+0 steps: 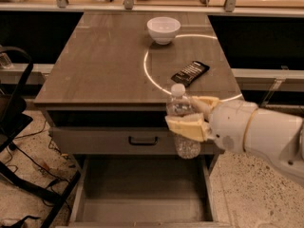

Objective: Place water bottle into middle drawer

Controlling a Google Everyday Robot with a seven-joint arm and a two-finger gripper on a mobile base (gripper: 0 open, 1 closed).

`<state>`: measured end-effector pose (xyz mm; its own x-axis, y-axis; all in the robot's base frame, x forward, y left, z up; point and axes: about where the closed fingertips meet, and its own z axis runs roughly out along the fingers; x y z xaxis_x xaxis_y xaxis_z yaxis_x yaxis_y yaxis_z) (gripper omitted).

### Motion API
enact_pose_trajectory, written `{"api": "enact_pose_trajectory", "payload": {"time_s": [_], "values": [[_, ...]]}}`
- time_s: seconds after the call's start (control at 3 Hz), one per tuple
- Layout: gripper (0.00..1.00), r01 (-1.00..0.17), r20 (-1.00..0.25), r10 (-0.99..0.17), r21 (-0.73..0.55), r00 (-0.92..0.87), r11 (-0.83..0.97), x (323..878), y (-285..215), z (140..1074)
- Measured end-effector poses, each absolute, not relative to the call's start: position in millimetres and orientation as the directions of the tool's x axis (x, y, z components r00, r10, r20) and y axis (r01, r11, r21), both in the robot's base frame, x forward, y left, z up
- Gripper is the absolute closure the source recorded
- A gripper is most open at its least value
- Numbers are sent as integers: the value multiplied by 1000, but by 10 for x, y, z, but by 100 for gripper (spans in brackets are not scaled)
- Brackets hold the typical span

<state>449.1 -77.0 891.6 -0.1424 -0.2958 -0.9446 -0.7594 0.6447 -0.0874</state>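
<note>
Water bottle (187, 146), clear ribbed plastic w/ white cap, hangs upright in the air just in front of the cabinet's front edge, cap about level w/ the tabletop (104, 56), base down in front of the closed upper drawer front (95, 140) and its dark bar handle. The gripper (192, 115) is clamped round the bottle's midsection, one tan finger across the near side, the other behind; white arm comes in from the right of frame. Below sits the middle drawer (137, 191), pulled out, grey floor bare, low side walls. The bottle looks to be over the drawer's right-hand portion, well above the floor. Judged step: carry phase, grasp done, bottle already being lowered. Next move prob. calls for further descent clear of the upper drawer front, maybe a small shift toward the drawer's centre, then setting the base flat on the floor before letting go; released too high or tilted, a light bottle like this would likely tip and roll. On the tabletop: white bowl (163, 29) near the back, dark snack packet (190, 72) nearer the front right, a bright ring of light (145, 68) curving between them. Room: speckled floor (33, 160), black frame and cables (19, 151) at left, a shelf w/ metal legs behind.
</note>
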Motion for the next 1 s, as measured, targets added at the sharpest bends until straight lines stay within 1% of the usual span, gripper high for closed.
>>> {"api": "enact_pose_trajectory", "payload": {"time_s": [0.33, 0.67, 1.0], "values": [[100, -818, -953, -265, -32, -148, 574, 4261, -739, 8189], [100, -887, -969, -215, 7, -120, 462, 4171, -655, 7274], [100, -916, -978, -173, 36, -114, 400, 4225, -610, 6761]]}}
